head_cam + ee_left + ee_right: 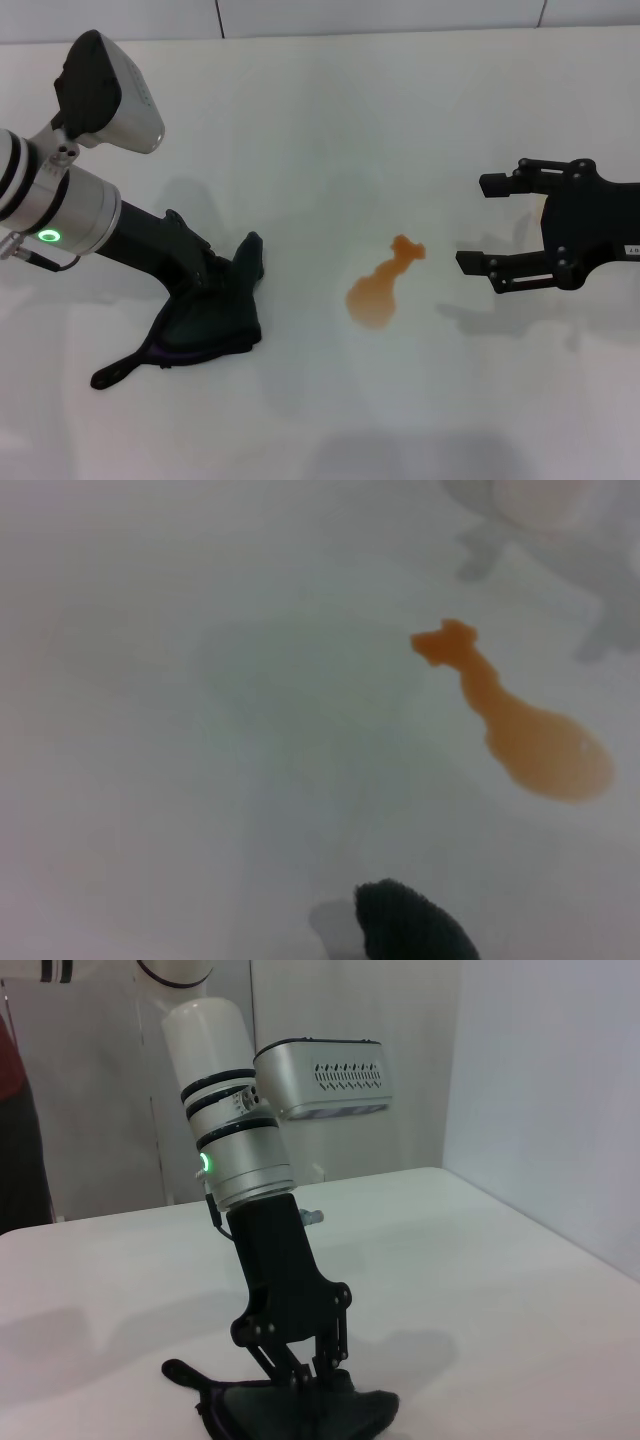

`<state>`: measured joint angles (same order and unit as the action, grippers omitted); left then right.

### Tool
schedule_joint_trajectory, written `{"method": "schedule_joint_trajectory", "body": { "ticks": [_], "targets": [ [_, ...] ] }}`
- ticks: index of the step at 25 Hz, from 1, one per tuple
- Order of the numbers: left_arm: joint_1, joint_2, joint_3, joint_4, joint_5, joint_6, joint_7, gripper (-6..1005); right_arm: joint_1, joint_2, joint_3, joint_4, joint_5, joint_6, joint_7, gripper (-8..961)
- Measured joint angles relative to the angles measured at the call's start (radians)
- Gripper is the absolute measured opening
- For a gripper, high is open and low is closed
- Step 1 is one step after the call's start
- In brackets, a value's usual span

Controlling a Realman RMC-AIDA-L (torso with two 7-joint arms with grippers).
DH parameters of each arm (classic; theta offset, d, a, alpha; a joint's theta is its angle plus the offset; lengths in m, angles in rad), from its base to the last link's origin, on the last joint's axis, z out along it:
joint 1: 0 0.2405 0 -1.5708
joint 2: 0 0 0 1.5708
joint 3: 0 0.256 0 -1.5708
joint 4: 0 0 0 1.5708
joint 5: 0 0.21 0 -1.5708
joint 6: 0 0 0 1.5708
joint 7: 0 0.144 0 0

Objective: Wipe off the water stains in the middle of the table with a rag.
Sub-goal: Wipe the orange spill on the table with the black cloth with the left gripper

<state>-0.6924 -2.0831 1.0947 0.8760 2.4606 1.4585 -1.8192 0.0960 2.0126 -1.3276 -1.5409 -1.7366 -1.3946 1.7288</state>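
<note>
No readable writing anywhere out here: a white tag on the right arm at the head view's edge is cut off and too small to read. The one marking that stands out is a green ring light glowing on the left arm's silver wrist.

Down on the white surface (330, 130), the left pincer (195, 300) is pressed low onto the black rag (215, 320), fingers clamped into its folds, one corner of the cloth poking out past the fingers. The rag sits at the robot's left, well apart from the water stains (380, 285), an orange gourd-shaped puddle lying mid-surface with its narrow neck pointing toward the right arm.

Over on the right, the right pincer (475, 225) hovers with its fingers spread wide apart, gripping nothing, near the puddle's neck but not touching it.

From the left wrist view only a dark corner of the rag shows at the frame's edge. Nothing lies between cloth and puddle.
</note>
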Motion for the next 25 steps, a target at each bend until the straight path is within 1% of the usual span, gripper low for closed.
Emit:
{"method": "schedule_joint_trajectory", "body": {
  "ticks": [5, 9, 16, 21, 25],
  "targets": [
    [0.0, 0.0, 0.01, -0.008, -0.002, -0.011, 0.0, 105, -0.001, 0.0, -0.002, 0.0, 0.0, 0.001, 0.001, 869],
    [-0.001, 0.0, 0.021, -0.014, -0.01, -0.014, 0.002, 101, -0.001, 0.0, -0.003, 0.0, 0.0, 0.003, 0.003, 868],
    [-0.019, 0.004, 0.039, -0.007, -0.088, -0.008, 0.013, 93, -0.001, 0.0, -0.001, 0.002, 0.001, 0.002, 0.003, 868],
    [-0.056, 0.001, 0.042, -0.023, -0.141, -0.031, 0.051, 85, -0.001, 0.0, 0.002, 0.005, 0.009, 0.003, -0.001, 869],
    [-0.108, 0.002, 0.042, -0.085, -0.21, -0.062, 0.09, 84, -0.001, 0.0, 0.002, 0.006, 0.011, 0.008, -0.004, 869]
  ]
}}
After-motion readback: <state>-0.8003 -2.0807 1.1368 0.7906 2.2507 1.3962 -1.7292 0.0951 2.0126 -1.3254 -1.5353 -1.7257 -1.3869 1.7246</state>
